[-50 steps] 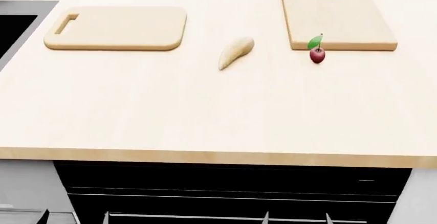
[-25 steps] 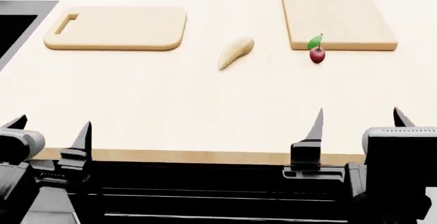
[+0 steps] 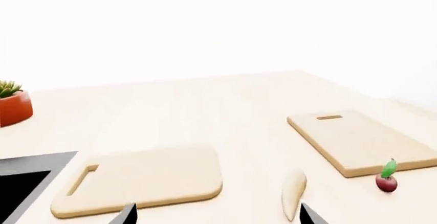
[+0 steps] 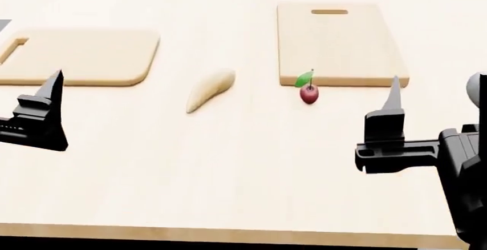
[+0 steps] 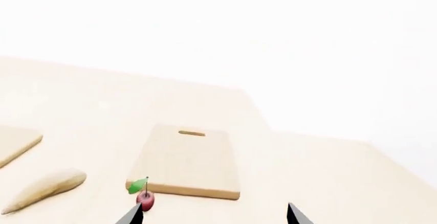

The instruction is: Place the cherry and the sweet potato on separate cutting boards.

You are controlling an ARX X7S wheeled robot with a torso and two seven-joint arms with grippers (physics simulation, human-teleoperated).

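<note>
The cherry lies on the counter just in front of the rectangular cutting board. The sweet potato lies on the counter between that board and the rounded-corner cutting board. My left gripper is open and empty, in front of the rounded board; only one finger shows in the head view. My right gripper is open and empty, right of the cherry and nearer me. In the left wrist view the sweet potato is just ahead of one fingertip. In the right wrist view the cherry is just ahead of one fingertip.
A dark sink is set into the counter beside the rounded board. A red pot with a green plant stands beyond the sink. The counter's front edge runs along the bottom of the head view.
Both grippers have come up from the counter's front edge and moved forward over the counter. The head view has shifted, so the boards and food show lower and further left.
</note>
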